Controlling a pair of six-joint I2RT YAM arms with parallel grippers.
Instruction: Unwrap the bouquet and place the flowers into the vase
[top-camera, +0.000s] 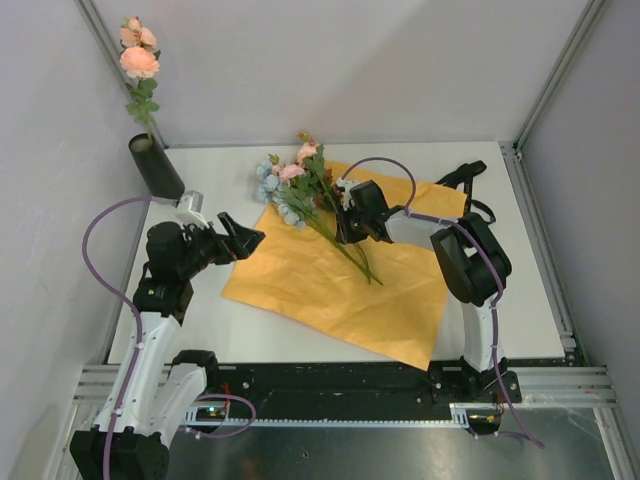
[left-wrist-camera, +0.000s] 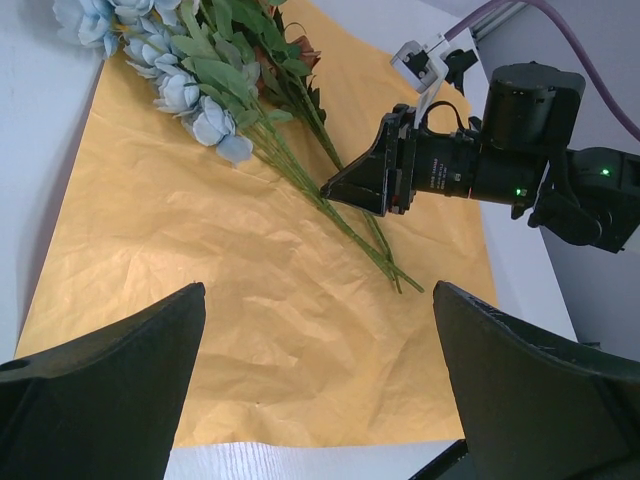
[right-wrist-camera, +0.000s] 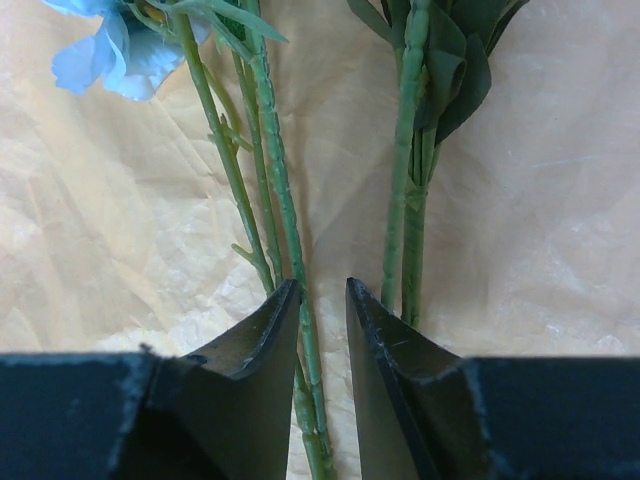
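Left end effector (top-camera: 245, 238): mine, jaws spread as wide as they go, holding nothing. It hovers over the near-left part of the sheet, clear of it.

Right end effector (right-wrist-camera: 322, 290): mine, fingers drawn close with a narrow gap between the tips. It points down onto the stems at the middle of the sheet.

Right grip: one green stem (right-wrist-camera: 285, 200) runs into the gap beside my left finger. I cannot tell whether the pads pinch it or only straddle it.

Flowers (top-camera: 300, 195): a loose bunch lying flat on the sheet. The pale blue and pink heads are at the far-left edge and the stems trail toward the near right.

Stems under my right wrist: two groups side by side, one on each side of my fingertips, with a pale blue bloom at the far left.

Orange paper (top-camera: 330, 290): opened out flat and creased, set cornerwise across the middle of the worktop (top-camera: 530, 290).

Vase (top-camera: 157, 168): a dark tube at the far-left corner, leaning in the top view, well apart from the sheet.

Pink flower (top-camera: 139, 62): one stem stands in the vase, blooms uppermost.

Arms: left and right are apart — no contact between them.
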